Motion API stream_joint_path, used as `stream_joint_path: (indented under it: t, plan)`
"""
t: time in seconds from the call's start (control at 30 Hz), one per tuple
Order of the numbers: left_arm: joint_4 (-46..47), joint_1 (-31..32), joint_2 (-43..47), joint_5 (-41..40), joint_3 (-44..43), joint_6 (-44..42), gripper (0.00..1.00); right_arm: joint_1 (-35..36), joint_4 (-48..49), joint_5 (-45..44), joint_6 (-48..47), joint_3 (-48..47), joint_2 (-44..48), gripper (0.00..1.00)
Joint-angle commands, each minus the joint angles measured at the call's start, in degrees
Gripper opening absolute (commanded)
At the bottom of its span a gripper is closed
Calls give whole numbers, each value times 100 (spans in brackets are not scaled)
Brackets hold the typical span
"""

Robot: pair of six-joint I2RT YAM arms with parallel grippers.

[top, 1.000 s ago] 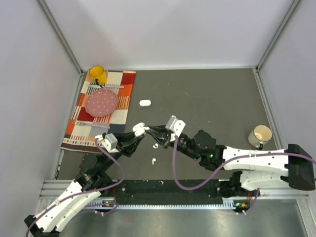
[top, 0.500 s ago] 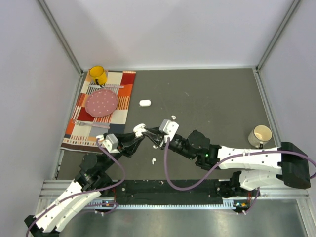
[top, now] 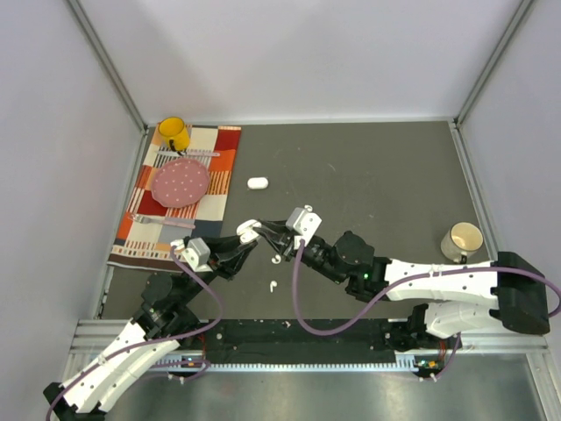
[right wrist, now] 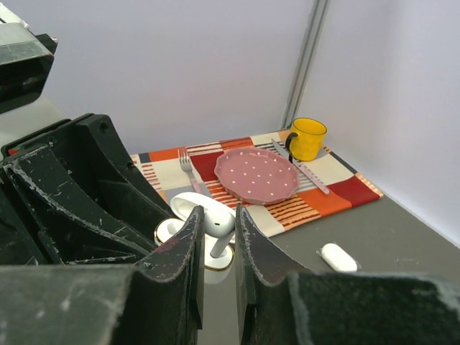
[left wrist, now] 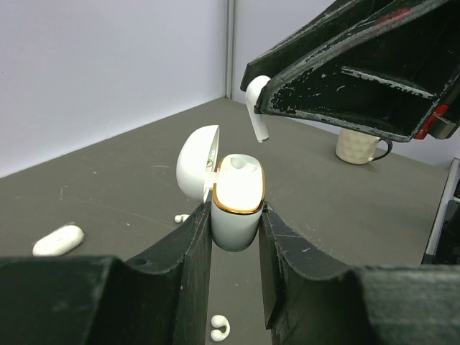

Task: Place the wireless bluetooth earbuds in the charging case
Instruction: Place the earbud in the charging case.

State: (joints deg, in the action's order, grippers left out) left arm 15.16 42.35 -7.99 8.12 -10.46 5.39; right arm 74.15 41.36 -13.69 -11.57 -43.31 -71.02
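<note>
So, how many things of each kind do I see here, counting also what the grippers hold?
Earbuds: 4 (one in the right gripper, three loose)
Cases: 2 (one open in the left gripper, one closed)
Mugs: 2 (yellow, cream)
Plate: 1
Placemat: 1
Cutlery pieces: 2
Total: 12

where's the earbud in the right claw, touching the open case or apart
Apart. The left wrist view shows background between the stem tip of the earbud, held in the right claw, and the open case below.
</note>
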Motion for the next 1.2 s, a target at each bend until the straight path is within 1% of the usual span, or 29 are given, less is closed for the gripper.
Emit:
stream_joint_path:
  t: [0.0, 0.57, 0.83, 1.17]
  plan:
    - [198, -25, 87, 58, -211, -3, 0, 100, 372, -134, -29, -327, -113, 0]
    - [198, -16, 272, 14, -176, 41, 0, 100, 284, -213, -29, -257, -307, 0]
    - [198, -25, 307, -65, -176, 50, 0, 100, 205, 7, 41, -160, -263, 0]
    - [224, -25, 298, -91, -150, 59, 0, 100, 153, 51, 50, -151, -245, 0]
